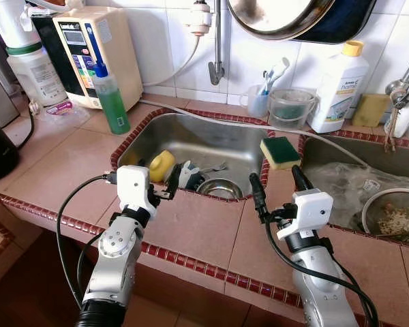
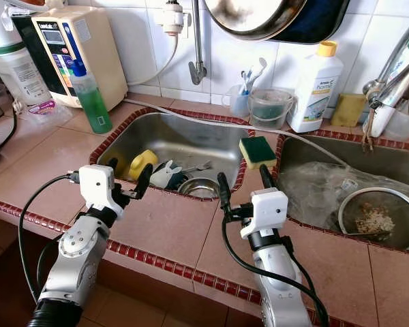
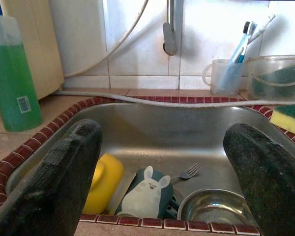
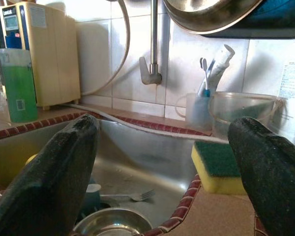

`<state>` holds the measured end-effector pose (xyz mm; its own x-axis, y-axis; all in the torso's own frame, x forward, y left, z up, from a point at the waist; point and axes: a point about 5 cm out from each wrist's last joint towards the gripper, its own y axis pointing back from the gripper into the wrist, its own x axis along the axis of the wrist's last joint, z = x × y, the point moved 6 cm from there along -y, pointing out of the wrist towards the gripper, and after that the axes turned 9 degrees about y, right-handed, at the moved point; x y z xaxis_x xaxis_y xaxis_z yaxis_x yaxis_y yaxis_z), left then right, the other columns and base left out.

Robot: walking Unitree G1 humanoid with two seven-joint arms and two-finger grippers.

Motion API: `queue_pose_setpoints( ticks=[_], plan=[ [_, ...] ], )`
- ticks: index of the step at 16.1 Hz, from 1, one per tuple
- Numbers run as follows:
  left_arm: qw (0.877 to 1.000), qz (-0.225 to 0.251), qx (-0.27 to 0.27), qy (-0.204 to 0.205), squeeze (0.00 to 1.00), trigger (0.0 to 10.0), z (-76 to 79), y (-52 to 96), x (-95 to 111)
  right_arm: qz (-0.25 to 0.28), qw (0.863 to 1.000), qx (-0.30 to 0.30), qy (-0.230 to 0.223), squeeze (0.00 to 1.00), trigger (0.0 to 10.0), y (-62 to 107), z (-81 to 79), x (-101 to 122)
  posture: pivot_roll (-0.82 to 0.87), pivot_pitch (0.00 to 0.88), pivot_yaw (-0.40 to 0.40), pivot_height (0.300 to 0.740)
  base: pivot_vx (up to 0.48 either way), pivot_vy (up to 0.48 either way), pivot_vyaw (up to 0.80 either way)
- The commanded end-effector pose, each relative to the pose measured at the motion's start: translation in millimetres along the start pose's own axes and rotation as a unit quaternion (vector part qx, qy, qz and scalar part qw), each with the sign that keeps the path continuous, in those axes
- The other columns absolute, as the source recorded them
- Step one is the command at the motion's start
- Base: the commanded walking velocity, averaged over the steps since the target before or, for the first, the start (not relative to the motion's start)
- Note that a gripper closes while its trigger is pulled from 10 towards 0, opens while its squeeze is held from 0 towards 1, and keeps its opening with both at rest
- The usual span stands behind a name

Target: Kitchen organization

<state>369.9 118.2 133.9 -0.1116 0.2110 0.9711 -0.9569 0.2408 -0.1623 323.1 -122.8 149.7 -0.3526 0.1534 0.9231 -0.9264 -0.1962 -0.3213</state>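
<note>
- Two grippers, both empty: left gripper [image 1: 153, 178] poised over the near rim of the left sink [image 1: 191, 139], fingers spread wide; right gripper [image 1: 279, 187] above the tiled divider between the basins, fingers likewise wide apart.
- Nothing lifted so far, judging by the layout; sorting apparently at its very start.
- Left to handle, inside the left sink: yellow cup [image 1: 161, 165] on its side, rabbit-figure item [image 3: 145, 189] just beside it, fork [image 3: 187, 171] on the steel floor, steel bowl [image 1: 219, 189] near the front wall.
- Yellow-and-green sponge [image 1: 280, 152] lying on the divider, just ahead of the right gripper.
- Right basin [image 1: 327, 153]: crumpled clear plastic, metal strainer [image 1: 395, 218] with food scraps.
- Surface: tan tiled counter [image 1: 61, 163] edged in dark red tile, white wall tiles behind.
- Along the back: green liquid bottle [image 1: 111, 95], beige water appliance [image 1: 99, 51], white cup with toothbrushes [image 1: 259, 101], clear tub [image 1: 291, 107], white detergent bottle [image 1: 337, 85], tap [image 1: 217, 41], hanging pan [image 1: 286, 13].
</note>
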Motion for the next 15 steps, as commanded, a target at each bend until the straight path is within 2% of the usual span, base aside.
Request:
queue_pose_setpoints(
  ticks=[1,15],
  plan=[
    [1.0,0.003,-0.001,-0.009,0.0,10.0,-1.3,0.3,5.4,0.002,1.0,0.005,0.0,0.0,10.0,-1.9,-1.7,-0.5,-0.18,0.0,0.091,0.74,0.0,0.0,0.0],
    [1.0,-0.01,-0.011,-0.015,0.0,10.0,2.6,-0.2,3.5,-0.002,1.0,0.006,0.002,0.0,10.0,0.5,-2.8,-6.7,-0.18,0.0,0.098,0.74,0.0,0.0,0.0]
  ],
)
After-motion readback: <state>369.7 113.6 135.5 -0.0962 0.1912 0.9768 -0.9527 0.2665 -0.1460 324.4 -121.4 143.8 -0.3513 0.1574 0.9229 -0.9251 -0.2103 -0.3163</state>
